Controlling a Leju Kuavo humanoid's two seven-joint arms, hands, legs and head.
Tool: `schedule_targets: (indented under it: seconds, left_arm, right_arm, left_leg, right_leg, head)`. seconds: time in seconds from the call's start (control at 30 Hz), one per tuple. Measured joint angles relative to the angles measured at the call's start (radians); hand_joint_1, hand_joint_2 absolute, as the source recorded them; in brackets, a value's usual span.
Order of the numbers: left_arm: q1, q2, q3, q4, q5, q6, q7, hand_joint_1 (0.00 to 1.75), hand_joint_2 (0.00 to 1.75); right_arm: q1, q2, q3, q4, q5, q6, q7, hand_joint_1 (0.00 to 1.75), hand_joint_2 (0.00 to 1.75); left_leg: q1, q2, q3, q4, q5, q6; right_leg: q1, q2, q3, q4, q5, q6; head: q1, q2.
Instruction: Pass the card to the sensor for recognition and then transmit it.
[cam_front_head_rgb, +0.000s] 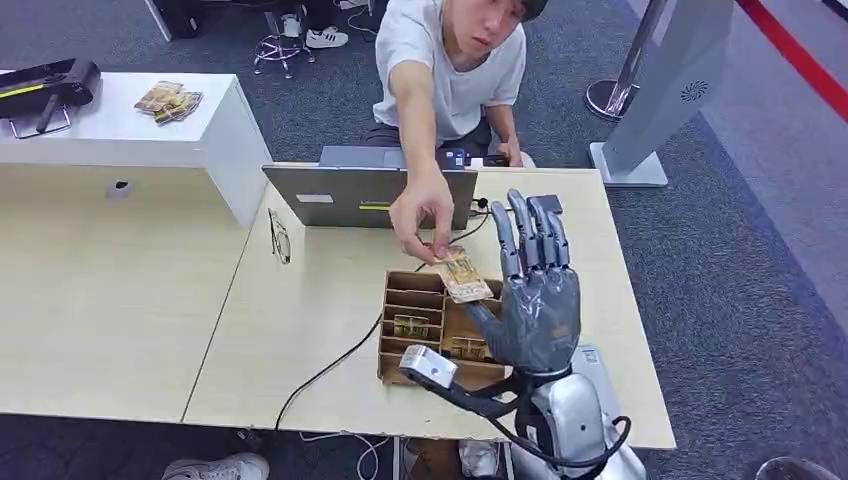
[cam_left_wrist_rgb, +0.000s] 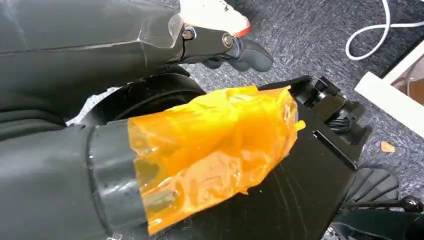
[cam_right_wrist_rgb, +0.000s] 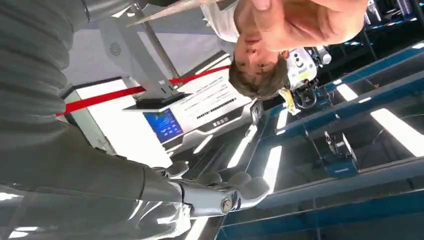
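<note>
A person's hand (cam_front_head_rgb: 422, 215) reaches over the laptop and pinches the top of a tan card (cam_front_head_rgb: 461, 276) above the wooden sorting box (cam_front_head_rgb: 413, 296). My right hand (cam_front_head_rgb: 537, 300) is raised beside the card, fingers straight up and spread; its thumb points toward the card's lower corner, and whether it touches I cannot tell. In the right wrist view the card's thin edge (cam_right_wrist_rgb: 165, 11) lies well away from my fingers (cam_right_wrist_rgb: 235, 192). A small white camera (cam_front_head_rgb: 428, 366) on a black bracket fixed to my right wrist is held over the box's near edge. My left hand (cam_left_wrist_rgb: 150, 125) hangs by my side, holding nothing, its thumb wrapped in orange film.
Cards lie in two box compartments (cam_front_head_rgb: 411, 326). A grey laptop (cam_front_head_rgb: 365, 195) stands behind the box, glasses (cam_front_head_rgb: 280, 238) to its left. A white cabinet (cam_front_head_rgb: 215, 130) at the far left carries more cards (cam_front_head_rgb: 168, 100) and a black device (cam_front_head_rgb: 45, 85). A kiosk stand (cam_front_head_rgb: 660, 90) rises at the far right.
</note>
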Motion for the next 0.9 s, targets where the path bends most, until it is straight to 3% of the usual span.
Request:
schedule_targets:
  seconds: [0.47, 0.5, 0.53, 0.57, 0.6, 0.9]
  left_arm:
    - [-0.005, -0.003, 0.0, 0.0, -0.003, 0.0, 0.001, 0.0, 0.0]
    - [-0.005, -0.003, 0.0, 0.0, -0.003, 0.0, 0.001, 0.0, 0.0]
    - [-0.005, -0.003, 0.0, 0.0, -0.003, 0.0, 0.001, 0.0, 0.0]
    - [-0.005, -0.003, 0.0, 0.0, -0.003, 0.0, 0.001, 0.0, 0.0]
    - [-0.005, -0.003, 0.0, 0.0, -0.002, 0.0, 0.001, 0.0, 0.0]
    - [-0.005, -0.003, 0.0, 0.0, 0.002, 0.0, 0.001, 0.0, 0.0]
  right_arm:
    - [-0.021, 0.008, 0.011, 0.019, 0.0, 0.016, 0.004, 0.0, 1.75]
    - [-0.022, 0.009, 0.012, 0.021, 0.0, 0.016, 0.004, 0.16, 1.75]
    - [-0.023, 0.01, 0.013, 0.022, 0.0, 0.018, 0.004, 1.34, 1.75]
    - [-0.024, 0.01, 0.013, 0.023, 0.0, 0.019, 0.004, 1.64, 1.75]
    - [-0.026, 0.011, 0.014, 0.024, 0.0, 0.019, 0.004, 1.75, 1.75]
    - [-0.033, 0.011, 0.026, 0.025, -0.01, 0.034, 0.006, 1.75, 1.75]
  left_leg:
    - [0.0, 0.0, 0.0, 0.0, 0.0, 0.0]
    - [0.0, 0.0, 0.0, 0.0, 0.0, 0.0]
    - [0.0, 0.0, 0.0, 0.0, 0.0, 0.0]
    - [0.0, 0.0, 0.0, 0.0, 0.0, 0.0]
    - [0.0, 0.0, 0.0, 0.0, 0.0, 0.0]
    - [0.0, 0.0, 0.0, 0.0, 0.0, 0.0]
  right_leg:
    - [0.0, 0.0, 0.0, 0.0, 0.0, 0.0]
    - [0.0, 0.0, 0.0, 0.0, 0.0, 0.0]
    - [0.0, 0.0, 0.0, 0.0, 0.0, 0.0]
    - [0.0, 0.0, 0.0, 0.0, 0.0, 0.0]
    - [0.0, 0.0, 0.0, 0.0, 0.0, 0.0]
    - [0.0, 0.0, 0.0, 0.0, 0.0, 0.0]
  head:
    - [0.0, 0.0]
    - [0.0, 0.0]
    - [0.0, 0.0]
    - [0.0, 0.0]
    - [0.0, 0.0]
    - [0.0, 0.0]
